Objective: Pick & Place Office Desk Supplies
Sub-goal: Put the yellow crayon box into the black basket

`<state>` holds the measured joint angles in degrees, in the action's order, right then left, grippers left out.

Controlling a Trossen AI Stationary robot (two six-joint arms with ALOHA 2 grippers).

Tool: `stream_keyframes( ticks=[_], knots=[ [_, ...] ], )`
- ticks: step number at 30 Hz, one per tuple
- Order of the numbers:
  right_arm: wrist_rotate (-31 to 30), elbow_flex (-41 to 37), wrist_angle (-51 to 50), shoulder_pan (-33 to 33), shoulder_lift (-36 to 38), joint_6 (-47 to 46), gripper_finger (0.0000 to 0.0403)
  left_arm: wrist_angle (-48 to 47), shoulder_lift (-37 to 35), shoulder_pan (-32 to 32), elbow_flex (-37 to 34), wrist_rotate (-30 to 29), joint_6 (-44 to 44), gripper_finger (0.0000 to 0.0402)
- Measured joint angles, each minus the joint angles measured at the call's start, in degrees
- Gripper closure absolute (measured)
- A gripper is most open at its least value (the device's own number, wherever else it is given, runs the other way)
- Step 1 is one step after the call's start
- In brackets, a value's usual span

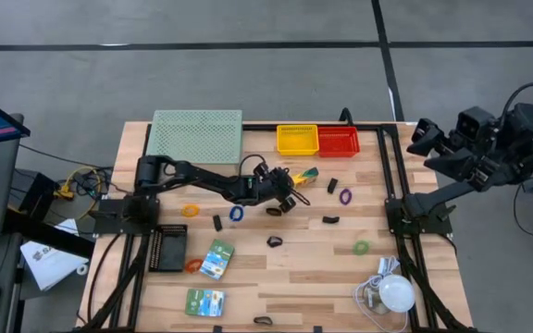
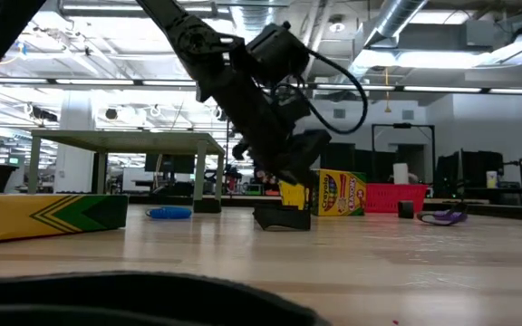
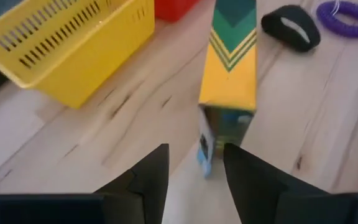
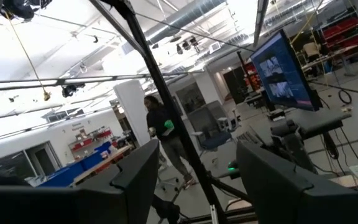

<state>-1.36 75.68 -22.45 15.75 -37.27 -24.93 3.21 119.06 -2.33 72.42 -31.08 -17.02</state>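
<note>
We see two dark, jointed arms with black looping cables, each ending in two blunt black fingers (image 3: 151, 180).

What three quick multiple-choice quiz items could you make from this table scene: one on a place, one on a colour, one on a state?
1. The left gripper is over:
A. the table's middle, at a yellow-and-green crayon box
B. the white dome
C. the floor

2. The plastic basket beside the red basket is:
A. blue
B. yellow
C. black

3. The right gripper is:
A. clamped on a ring
B. open, raised off the table's edge
C. inside a basket

Answers: 1 A, the high view shows it there. 2 B, plainly yellow. 3 B, its fingers stand apart, with only the room between them.
</note>
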Motion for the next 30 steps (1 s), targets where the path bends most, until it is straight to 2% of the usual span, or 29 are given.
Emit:
stream_keyframes(
  ticks=[9, 13, 16, 19, 25, 30],
  knots=[
    [1.37, 0.00, 2.18, 0.00, -0.14, -0.17, 0.0191, 1.15, 1.97, 0.00, 0.07, 1.21, -1.01, 0.0263],
    [1.37, 0.00, 2.20, 0.00, -0.21, -0.17, 0.0191, 1.77, 1.97, -0.53, 0.07, 1.47, -0.98, 0.0299],
    [1.37, 0.00, 2.20, 0.00, -0.28, -0.17, 0.0191, 2.51, 1.97, -0.74, 0.07, 1.81, -0.98, 0.0343],
    [1.36, 0.00, 2.48, 0.00, -0.57, -0.17, 0.0191, 4.59, 1.97, -0.81, 0.07, 4.57, -0.96, 0.0391],
    [1.62, 0.00, 3.21, 0.00, -0.93, -0.17, 0.0191, 5.41, 1.13, -0.05, 0.04, 11.18, -1.92, 0.0400],
    [2.57, 0.00, 3.32, 0.00, -0.97, -0.15, 0.0191, 4.12, -3.49, 1.70, 0.07, 16.40, -3.27, 0.0401]
  ],
)
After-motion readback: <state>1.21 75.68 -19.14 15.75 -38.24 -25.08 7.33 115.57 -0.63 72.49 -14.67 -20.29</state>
